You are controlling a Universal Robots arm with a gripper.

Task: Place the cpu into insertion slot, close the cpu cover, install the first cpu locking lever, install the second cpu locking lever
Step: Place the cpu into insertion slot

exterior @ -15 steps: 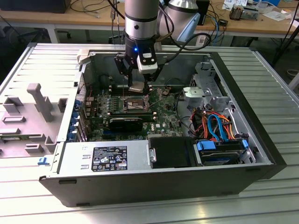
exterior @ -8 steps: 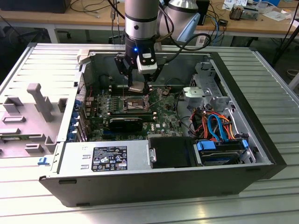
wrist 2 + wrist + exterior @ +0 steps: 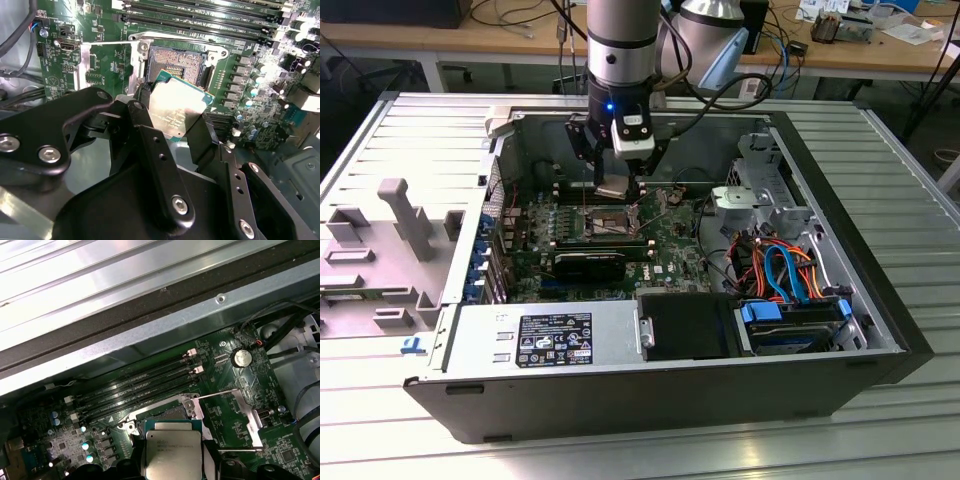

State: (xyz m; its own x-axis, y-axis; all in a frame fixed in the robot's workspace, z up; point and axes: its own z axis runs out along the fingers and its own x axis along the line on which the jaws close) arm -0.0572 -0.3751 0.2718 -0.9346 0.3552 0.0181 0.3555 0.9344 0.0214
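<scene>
Upper centre of the exterior view, the gripper (image 3: 619, 184) is clamping the cpu (image 3: 614, 189) just above the insertion slot (image 3: 610, 222); in both wrist views the cpu is hiding part of that slot.

Bright and even from overhead in the exterior view, sheen on the ribbed table (image 3: 910, 200). Glares white off the cpu (image 3: 175, 112) and bleaches the circuit board (image 3: 102, 65) in the second wrist view. Dims under the case wall (image 3: 150, 340) in the first wrist view.
</scene>
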